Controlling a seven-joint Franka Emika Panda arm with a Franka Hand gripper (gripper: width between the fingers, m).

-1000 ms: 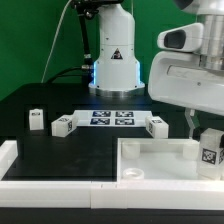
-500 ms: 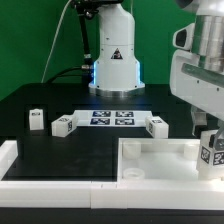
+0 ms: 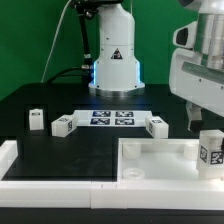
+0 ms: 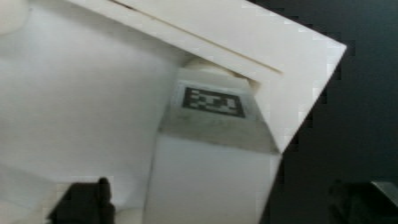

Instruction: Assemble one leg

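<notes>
Jaws newly spread, gripper released from the leg, left upright at the panel's right corner for seating

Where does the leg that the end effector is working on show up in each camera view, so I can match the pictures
Exterior view: the leg stands upright at that view's far right, on the white panel, below the end effector.
Wrist view: the leg fills the middle of the picture, tag facing the camera.
Shared landmark: the black-and-white tag on the leg, also seen in the exterior view.
</notes>
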